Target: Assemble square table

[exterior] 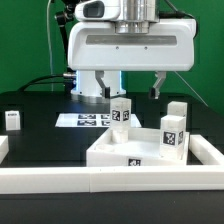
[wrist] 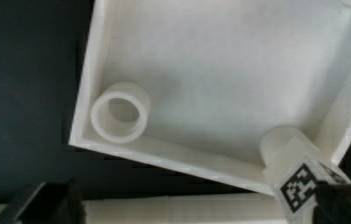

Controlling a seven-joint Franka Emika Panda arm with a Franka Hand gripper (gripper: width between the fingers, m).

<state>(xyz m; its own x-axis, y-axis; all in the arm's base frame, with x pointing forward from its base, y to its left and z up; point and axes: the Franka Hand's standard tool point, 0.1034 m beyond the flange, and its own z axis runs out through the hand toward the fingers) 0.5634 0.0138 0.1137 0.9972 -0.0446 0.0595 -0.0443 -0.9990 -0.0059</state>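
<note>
White plastic square slab (exterior: 125,148) sits on the black table (exterior: 40,130), near side, toward the exterior view's right, raised rim up like a shallow tray, tag on its near edge. Three legs stand at the slab: one (exterior: 121,114) at its far-left corner, one (exterior: 174,128) on the right side inside the rim; whether the far-left one is inside or just behind the rim, cannot tell. Third leg (exterior: 13,120) stands at the slab's far-right corner, just behind the right one. Marker board (exterior: 88,119) lies flat behind the slab. Long white rail (exterior: 100,181) borders the table's near edge. Gripper (exterior: 128,92) hangs above the slab's near side, fingers apart, nothing between them. Wrist view: slab interior (wrist: 225,80) with a round socket (wrist: 120,112) near one corner, a tagged leg (wrist: 296,165) at the rim, dark fingertips (wrist: 44,203) clear of the parts.
</note>
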